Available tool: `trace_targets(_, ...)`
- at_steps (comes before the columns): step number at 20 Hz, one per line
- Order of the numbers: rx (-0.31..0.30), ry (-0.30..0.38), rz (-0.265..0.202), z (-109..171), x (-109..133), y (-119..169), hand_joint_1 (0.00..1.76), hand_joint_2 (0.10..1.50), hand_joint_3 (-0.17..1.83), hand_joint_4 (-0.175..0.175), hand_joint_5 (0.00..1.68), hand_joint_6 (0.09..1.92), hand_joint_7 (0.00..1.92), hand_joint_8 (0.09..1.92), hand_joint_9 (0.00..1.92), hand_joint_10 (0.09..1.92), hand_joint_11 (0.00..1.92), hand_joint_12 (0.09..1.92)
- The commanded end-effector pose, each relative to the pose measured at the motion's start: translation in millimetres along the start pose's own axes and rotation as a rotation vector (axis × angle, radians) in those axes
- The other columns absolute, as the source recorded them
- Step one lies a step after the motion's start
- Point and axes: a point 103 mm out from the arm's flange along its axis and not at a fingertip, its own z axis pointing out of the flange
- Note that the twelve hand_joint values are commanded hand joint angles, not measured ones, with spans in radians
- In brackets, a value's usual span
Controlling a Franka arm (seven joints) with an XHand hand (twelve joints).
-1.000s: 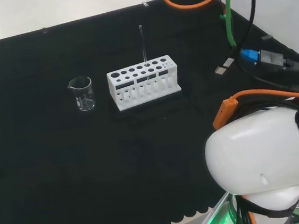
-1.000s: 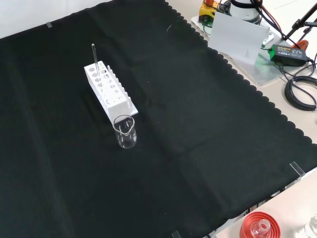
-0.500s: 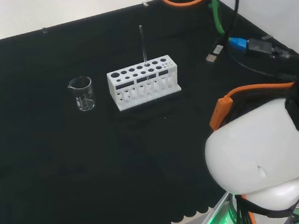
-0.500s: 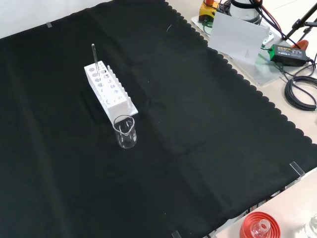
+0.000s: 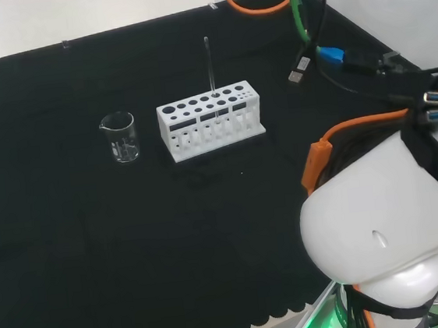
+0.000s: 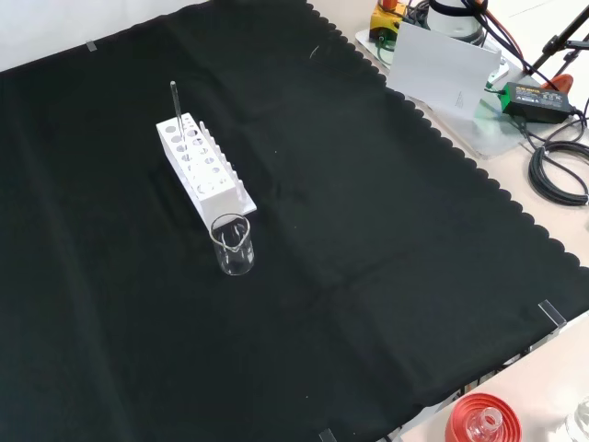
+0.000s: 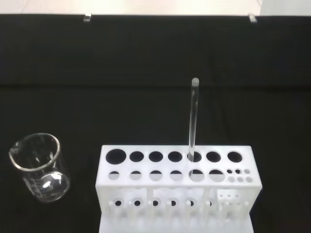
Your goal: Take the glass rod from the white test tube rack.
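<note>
- Since the earlier head-view frames, the arm's big white link [image 5: 391,240] at the right has shifted a little, and the orange, green and black cables [image 5: 301,14] above it have swung leftward; the ware on the cloth has not moved.
- Head view: the white test tube rack [image 5: 210,120] stands on the black cloth [image 5: 94,247] a little above the middle. The glass rod [image 5: 209,63] stands upright in one of the rack's back-row holes, right of the rack's middle, and rises well above its top. A clear glass beaker [image 5: 120,137] stands apart to the rack's left.
- Front view: the rack [image 6: 201,166] runs slantwise from upper left to lower right on the cloth [image 6: 368,276]. The rod [image 6: 174,103] stands upright near the rack's far, upper-left end. The beaker [image 6: 233,244] stands just beside the rack's near end, close to it; whether they touch I cannot tell. At the lower right edge, off the cloth, a red ribbed ring [image 6: 481,419] holds a piece of clear glass.
- Wrist view: the rack [image 7: 177,187] faces the camera, with two rows of round holes across its top and a cluster of small holes at one end. The rod [image 7: 193,119] stands upright in a back-row hole, untouched. The beaker [image 7: 41,167] stands beside the rack's other end, apart from it.
- Whether the hand is released or clenched cannot be told.
</note>
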Motion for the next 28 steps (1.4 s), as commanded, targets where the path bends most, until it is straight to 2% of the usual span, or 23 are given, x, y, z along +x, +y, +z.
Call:
trace_targets(1, 0.026, 0.02, -0.003, 27, -14, 45, 0.45, 0.92, 0.4, -0.09, 0.29, 0.09, 0.29, 0.88, 0.54, 0.85, 0.57, 1.34)
trace_targets(14, 0.049, 0.06, -0.038, 58, -30, 81, 0.44, 0.93, 0.4, -0.094, 0.3, 0.09, 0.3, 0.88, 0.55, 0.85, 0.57, 1.33)
trace_targets(22, 0.062, 0.07, -0.044, 74, -41, 90, 0.44, 0.93, 0.4, -0.095, 0.34, 0.09, 0.35, 0.89, 0.58, 0.85, 0.6, 1.33)
trace_targets(28, 0.068, 0.067, -0.065, 84, -42, 90, 0.44, 0.93, 0.4, -0.101, 0.35, 0.1, 0.37, 0.89, 0.59, 0.84, 0.61, 1.33)
